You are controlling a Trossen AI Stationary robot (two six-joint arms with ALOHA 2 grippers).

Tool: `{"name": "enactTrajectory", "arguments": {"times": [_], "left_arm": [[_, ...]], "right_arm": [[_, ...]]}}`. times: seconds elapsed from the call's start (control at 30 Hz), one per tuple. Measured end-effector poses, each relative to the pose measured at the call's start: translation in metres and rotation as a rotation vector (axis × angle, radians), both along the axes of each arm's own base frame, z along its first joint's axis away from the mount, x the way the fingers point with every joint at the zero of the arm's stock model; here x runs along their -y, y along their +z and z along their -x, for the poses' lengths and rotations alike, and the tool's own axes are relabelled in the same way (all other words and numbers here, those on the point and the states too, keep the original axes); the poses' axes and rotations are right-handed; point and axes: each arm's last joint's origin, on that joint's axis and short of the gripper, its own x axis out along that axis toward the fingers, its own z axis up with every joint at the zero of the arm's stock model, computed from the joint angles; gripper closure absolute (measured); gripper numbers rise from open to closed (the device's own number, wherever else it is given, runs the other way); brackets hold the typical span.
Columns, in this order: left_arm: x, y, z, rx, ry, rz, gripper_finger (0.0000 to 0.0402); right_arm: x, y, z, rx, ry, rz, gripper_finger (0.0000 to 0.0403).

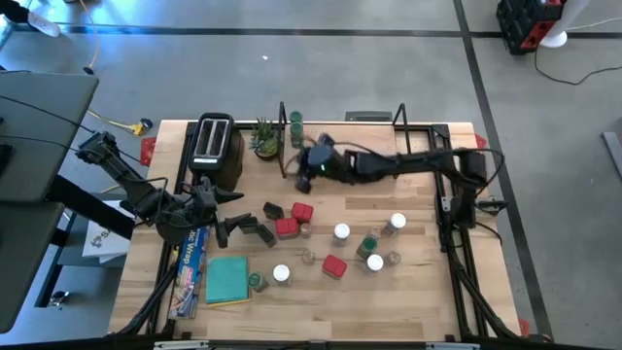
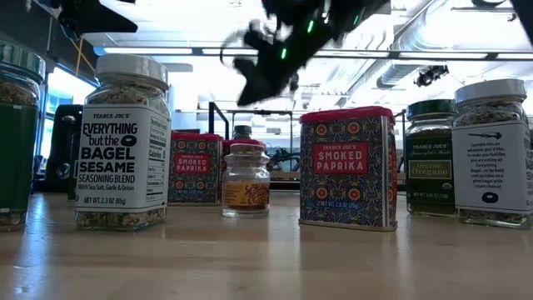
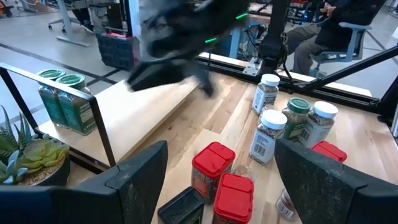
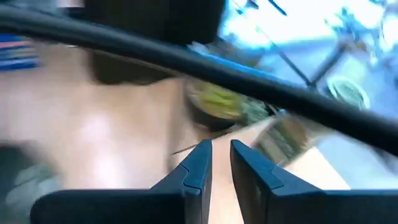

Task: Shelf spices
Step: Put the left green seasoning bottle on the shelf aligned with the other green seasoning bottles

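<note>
My right fingers (image 4: 221, 163), nearly pressed together and empty, sweep close beside the two green jars (image 3: 64, 99) on the shelf (image 1: 340, 146) and risk toppling them; my left fingers (image 3: 217, 180) hang spread above the worktop's red tins (image 3: 212, 167).

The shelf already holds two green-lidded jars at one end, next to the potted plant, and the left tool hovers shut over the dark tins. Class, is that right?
Not quite. The left tool stands open, as the left wrist view shows. The rest holds: two green-lidded jars stand at one end of the shelf, beside the potted plant, with dark tins below that tool.
</note>
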Motion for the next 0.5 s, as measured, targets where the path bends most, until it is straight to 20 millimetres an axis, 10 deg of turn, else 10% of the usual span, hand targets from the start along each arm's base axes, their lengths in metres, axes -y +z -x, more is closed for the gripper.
{"name": "enactTrajectory", "arguments": {"times": [0.33,0.5], "left_arm": [[0.002,-0.001,0.001,-0.01,-0.024,-0.001,0.0111],[0.015,-0.005,0.003,-0.15,-0.41,0.018,0.0111]], "right_arm": [[-0.129,0.021,0.025,-0.127,0.432,0.026,0.035],[-0.167,0.019,0.035,-0.15,0.533,0.027,0.035]]}}
